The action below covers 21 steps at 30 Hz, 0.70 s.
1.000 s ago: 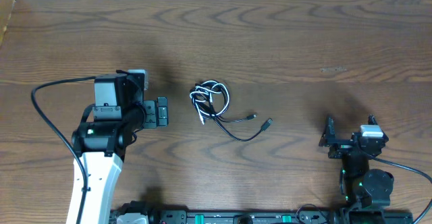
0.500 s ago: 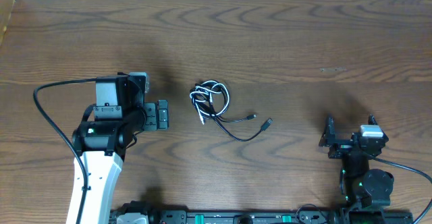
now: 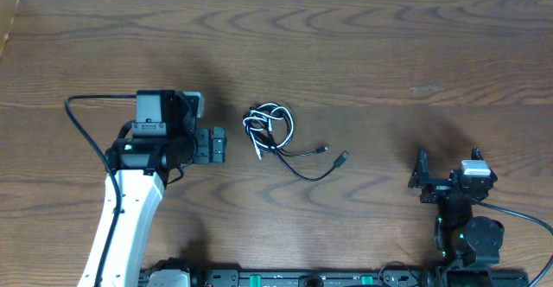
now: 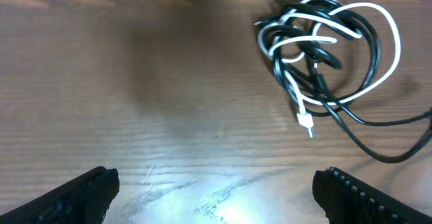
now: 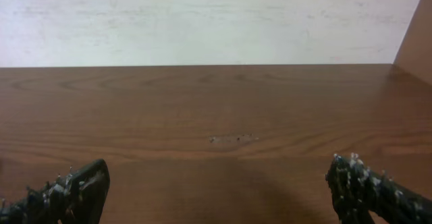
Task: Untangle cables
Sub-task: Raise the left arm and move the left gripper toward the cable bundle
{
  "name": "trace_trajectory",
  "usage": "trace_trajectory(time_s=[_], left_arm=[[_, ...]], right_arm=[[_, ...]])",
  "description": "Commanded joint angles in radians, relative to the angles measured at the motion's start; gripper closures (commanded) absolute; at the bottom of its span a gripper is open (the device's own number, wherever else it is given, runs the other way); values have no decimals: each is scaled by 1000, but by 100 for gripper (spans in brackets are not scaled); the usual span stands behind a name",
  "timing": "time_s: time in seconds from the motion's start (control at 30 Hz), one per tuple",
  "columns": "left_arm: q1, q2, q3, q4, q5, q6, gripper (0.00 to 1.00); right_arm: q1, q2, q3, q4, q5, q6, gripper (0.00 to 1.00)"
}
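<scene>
The left gripper (image 3: pixel 216 146) has its black fingers (image 4: pixel 81 193) spread wide and empty, just left of the tangled thin white and black cables (image 4: pixel 287 38). These lie near the middle of the brown wooden tabletop (image 3: pixel 389 54). The right gripper (image 3: pixel 422 177), equally wide and empty, sits near the tabletop's right corner on the robot's side, well apart from them.

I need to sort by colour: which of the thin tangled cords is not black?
The thin white cord, looped through the knot with its small white plug poking out at the bundle's edge; the other thin cords are all black.
</scene>
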Motion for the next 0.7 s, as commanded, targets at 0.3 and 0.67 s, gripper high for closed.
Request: trace_trajectory(time_s=[0.3, 0.67], left_arm=[[-45, 7, 25, 43, 13, 33, 2], [-45, 12, 24, 44, 14, 33, 2]], right_arm=[[-3, -2, -2, -3, 5, 14, 1], [-3, -2, -2, -3, 5, 14, 1]])
